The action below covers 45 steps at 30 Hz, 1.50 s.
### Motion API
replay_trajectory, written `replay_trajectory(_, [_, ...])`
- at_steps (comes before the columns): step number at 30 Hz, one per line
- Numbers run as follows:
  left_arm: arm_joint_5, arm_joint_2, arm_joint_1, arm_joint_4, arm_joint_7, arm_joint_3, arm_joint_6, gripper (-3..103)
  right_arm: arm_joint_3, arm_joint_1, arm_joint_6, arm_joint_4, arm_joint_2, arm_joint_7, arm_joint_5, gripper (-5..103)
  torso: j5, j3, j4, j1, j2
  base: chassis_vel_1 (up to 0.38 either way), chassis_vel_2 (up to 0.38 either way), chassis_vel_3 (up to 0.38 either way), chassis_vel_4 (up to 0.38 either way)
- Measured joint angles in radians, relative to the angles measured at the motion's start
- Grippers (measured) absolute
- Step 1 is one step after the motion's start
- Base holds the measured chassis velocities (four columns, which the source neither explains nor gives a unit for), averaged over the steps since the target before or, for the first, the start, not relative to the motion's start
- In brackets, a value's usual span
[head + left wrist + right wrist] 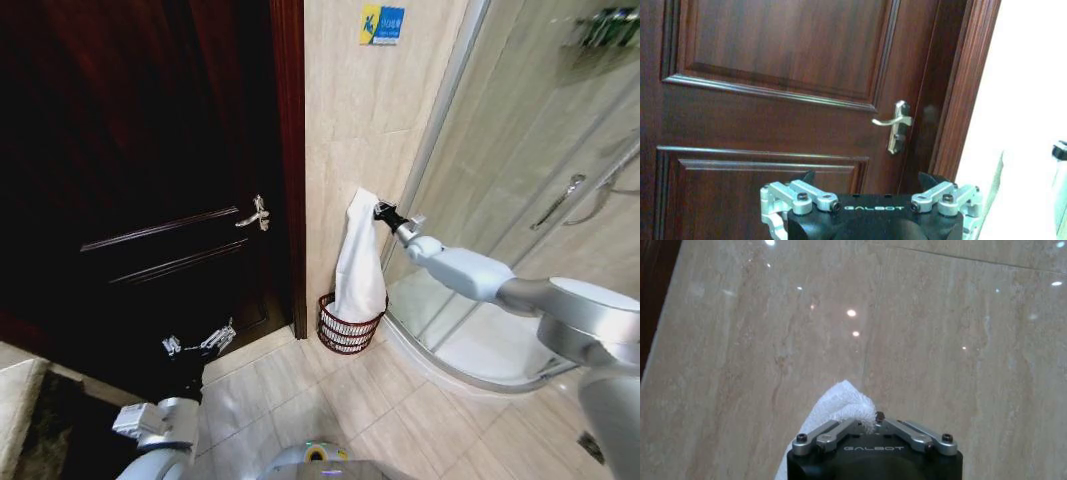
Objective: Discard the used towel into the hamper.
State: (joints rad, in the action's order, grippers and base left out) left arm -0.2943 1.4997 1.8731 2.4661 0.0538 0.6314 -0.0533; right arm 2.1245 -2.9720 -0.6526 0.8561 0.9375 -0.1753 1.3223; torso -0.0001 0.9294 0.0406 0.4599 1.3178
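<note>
Head view: right hand point(383, 212) out at full reach against the beige wall point(350, 120), clamped on the top corner of the white towel point(359, 262). Towel hanging straight down from that pinch, lower end dipping inside the hamper point(348, 328). Hamper standing on the tiled floor point(330, 400) at the foot of the wall, just beside the dark door point(150, 180) frame and close to the curved shower glass point(520, 140). Left hand point(200, 342) held low, well apart from the hamper, in front of the door, fingers spread apart and holding nothing.

Left wrist view: left hand point(870, 182) facing the door point(773, 75), two dark fingertips standing well apart with nothing between them. Door handle point(895, 122) beyond, untouched. Pale towel edge point(1013, 200) visible past the door frame, on the hamper side.

Right wrist view: right hand point(865, 424) pressed together on a bunched fold of towel point(839, 402), cloth bulging out ahead of the linkage and trailing off one side. Wall point(907, 315) close behind, glossy with light spots.
</note>
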Motion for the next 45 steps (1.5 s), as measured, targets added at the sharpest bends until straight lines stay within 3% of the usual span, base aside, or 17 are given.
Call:
replay_trajectory(10, [0.000, 0.000, 0.000, 0.000, 0.000, 0.000, 0.000, 100, -0.044, 0.002, 0.003, 0.078, -0.060, 0.026, -0.009, 2, 0.0002, 0.000, 0.0001, 0.000, 0.000, 0.000, 0.000, 0.000, 0.000])
replay_trajectory(20, [0.000, 0.000, 0.000, 0.000, 0.000, 0.000, 0.000, 100, -0.013, 0.017, 0.084, 0.144, -0.153, -0.006, -0.076, 2, 0.0006, 0.000, 0.0001, 0.000, 0.000, 0.000, 0.000, 0.000, 0.000])
replay_trajectory(25, [0.000, 0.000, 0.000, 0.000, 0.000, 0.000, 0.000, 100, -0.078, 0.115, 0.106, 0.175, -0.194, -0.015, -0.062, 2, -0.0012, 0.000, 0.0000, 0.000, 0.000, 0.000, 0.000, 0.000, 0.000])
replay_trajectory(28, [0.000, 0.000, 0.000, 0.000, 0.000, 0.000, 0.000, 100, -0.100, 0.132, 0.106, 0.168, -0.198, -0.026, -0.057, 2, 0.0002, 0.000, 0.0003, 0.000, 0.000, 0.000, 0.000, 0.000, 0.000])
replay_trajectory(33, [0.000, 0.000, 0.000, 0.000, 0.000, 0.000, 0.000, 100, -0.043, 0.087, 0.082, 0.129, -0.187, -0.048, -0.093, 2, 0.0010, 0.000, 0.0001, 0.000, 0.000, 0.000, 0.000, 0.000, 0.000])
replay_trajectory(40, [0.000, 0.000, 0.000, 0.000, 0.000, 0.000, 0.000, 100, -0.081, 0.129, 0.072, 0.113, -0.164, -0.051, -0.101, 2, -0.0012, 0.000, 0.0002, 0.000, 0.000, 0.000, 0.000, 0.000, 0.000])
replay_trajectory(45, [0.000, 0.000, 0.000, 0.000, 0.000, 0.000, 0.000, 100, -0.062, 0.045, 0.070, 0.083, -0.146, -0.032, -0.161, 2, 0.0005, 0.000, 0.0006, 0.000, 0.000, 0.000, 0.000, 0.000, 0.000])
